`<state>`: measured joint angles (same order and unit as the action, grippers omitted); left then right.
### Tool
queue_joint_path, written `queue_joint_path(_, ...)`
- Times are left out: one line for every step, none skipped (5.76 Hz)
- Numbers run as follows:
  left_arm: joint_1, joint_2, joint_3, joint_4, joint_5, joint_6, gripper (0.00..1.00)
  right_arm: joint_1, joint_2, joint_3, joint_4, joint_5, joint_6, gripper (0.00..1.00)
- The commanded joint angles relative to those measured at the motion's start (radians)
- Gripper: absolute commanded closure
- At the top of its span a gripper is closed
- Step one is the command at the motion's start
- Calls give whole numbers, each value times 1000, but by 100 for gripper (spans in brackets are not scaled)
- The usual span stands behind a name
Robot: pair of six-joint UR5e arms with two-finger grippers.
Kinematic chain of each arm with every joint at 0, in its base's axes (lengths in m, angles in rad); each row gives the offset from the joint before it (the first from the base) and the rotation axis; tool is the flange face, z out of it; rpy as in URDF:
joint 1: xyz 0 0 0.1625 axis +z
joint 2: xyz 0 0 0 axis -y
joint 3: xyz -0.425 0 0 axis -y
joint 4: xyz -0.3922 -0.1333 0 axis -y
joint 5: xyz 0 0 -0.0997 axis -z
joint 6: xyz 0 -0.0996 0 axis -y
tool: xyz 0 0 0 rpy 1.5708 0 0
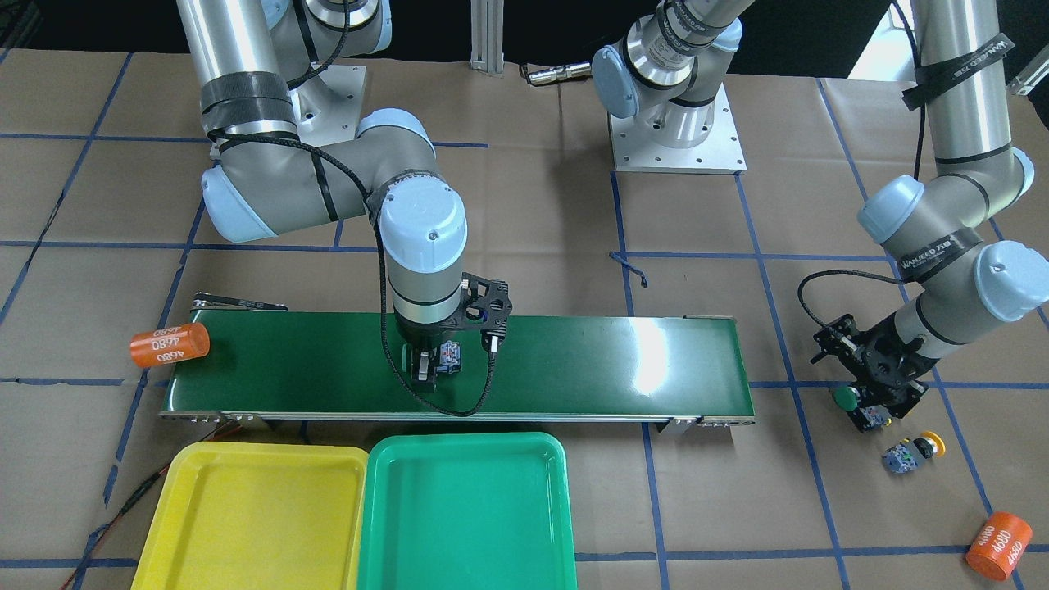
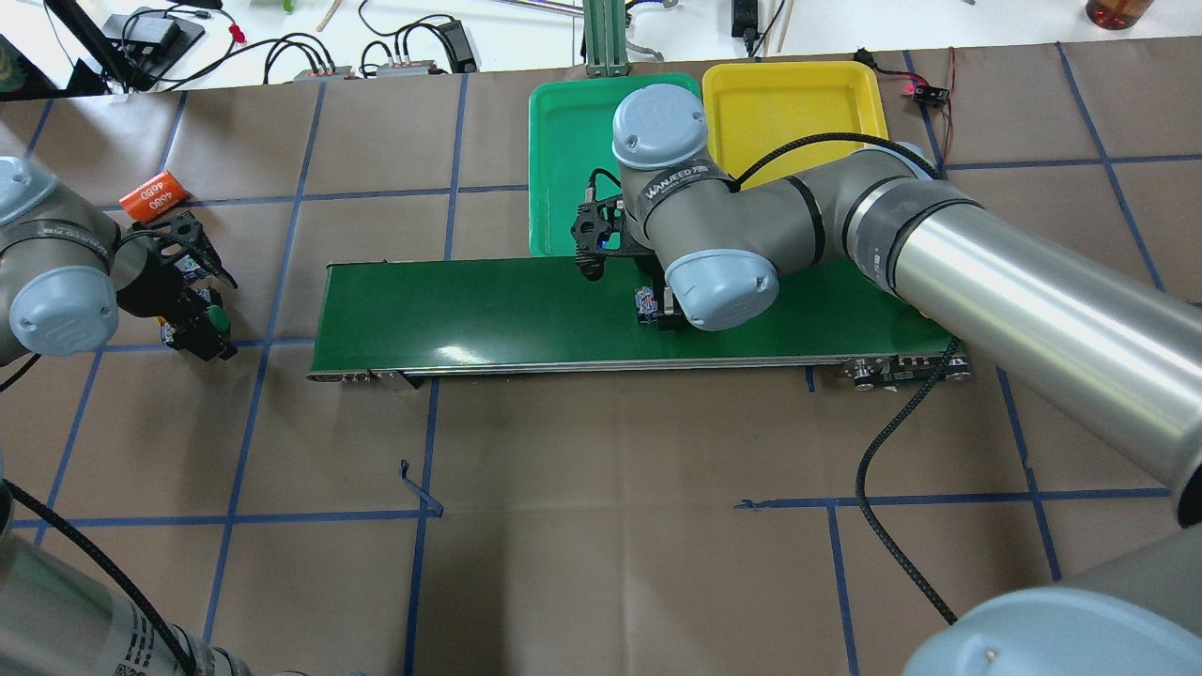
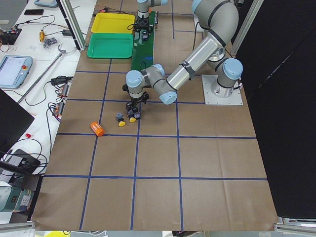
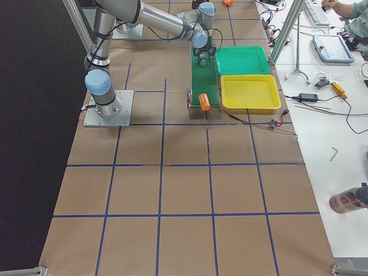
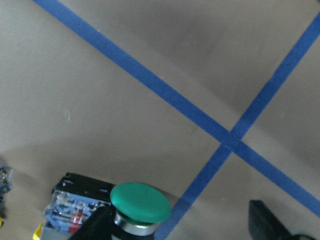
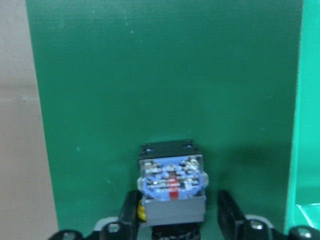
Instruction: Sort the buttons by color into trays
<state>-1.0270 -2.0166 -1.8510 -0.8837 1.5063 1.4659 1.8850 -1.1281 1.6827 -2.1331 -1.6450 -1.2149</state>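
Observation:
My right gripper [image 6: 175, 220] is low over the conveyor belt, its jaws on either side of a button [image 6: 172, 187] with its grey-blue block facing up. A small gap shows on one side, and a bit of yellow shows beneath. The same button [image 1: 449, 354] shows in the front view. My left gripper [image 5: 180, 230] is open over the table, with a green-capped button [image 5: 140, 202] lying beside one finger [image 5: 95, 227]. A yellow-capped button [image 1: 914, 452] lies on the paper nearby. The yellow tray [image 1: 246, 516] and green tray [image 1: 467, 508] sit side by side beyond the belt.
The long dark-green conveyor belt [image 1: 574, 360] runs across the middle. One orange "4680" cylinder [image 1: 168, 344] lies at the belt's end, another [image 1: 998, 546] on the paper near my left arm. A black cable [image 2: 883, 451] trails on the table.

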Motion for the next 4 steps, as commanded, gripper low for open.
queue_joint_path(4,-13,13,5,0,5,2,-18,-7,5,7,-51,-15,87)
queue_joint_path(4,-23,16,11,0,5,2,-35,-30,3,4,-62,-52,92)
queue_joint_path(4,-27,15,12,0,7,2,-47,-60,-8,-8,-59,-52,92)
queue_joint_path(4,-33,10,12,-1,5,2,-46,-46,-52,-66,-49,-32,92)
